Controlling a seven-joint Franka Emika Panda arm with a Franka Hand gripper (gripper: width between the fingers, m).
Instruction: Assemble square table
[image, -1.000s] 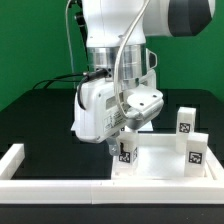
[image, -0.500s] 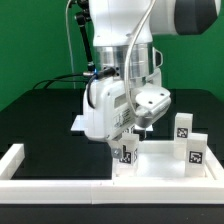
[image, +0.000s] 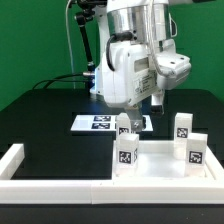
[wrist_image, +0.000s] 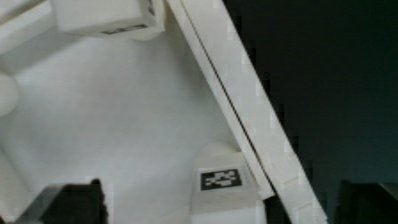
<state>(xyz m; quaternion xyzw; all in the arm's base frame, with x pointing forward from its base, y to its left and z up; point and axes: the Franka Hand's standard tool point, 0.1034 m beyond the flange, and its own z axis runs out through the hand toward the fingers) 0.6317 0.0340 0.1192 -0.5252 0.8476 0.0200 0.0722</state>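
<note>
Three legs stood upright on the square tabletop (image: 160, 165), which lay on the black table (image: 40, 115) against the long white wall (image: 60, 185) on the exterior view's right: a near leg (image: 125, 151) at its front corner, and two more, one (image: 183, 126) behind the other (image: 195, 151), along its right edge. A fourth leg (image: 125, 124) seemed to stand just behind the near one, though I could not tell whether it was seated in a socket. In the wrist view the tabletop's raised rim (wrist_image: 240, 110) ran past a tagged leg (wrist_image: 221, 178). Above the near leg the claw (image: 158, 100) hung released, its fingers (wrist_image: 71, 200) spread with nothing between them. I judged the leg-fitting step close to finished. Next, each leg would need checking for firm seating, with a straight descent and a re-grip on any loose one. Behind lay the marker board (image: 103, 122).
</note>
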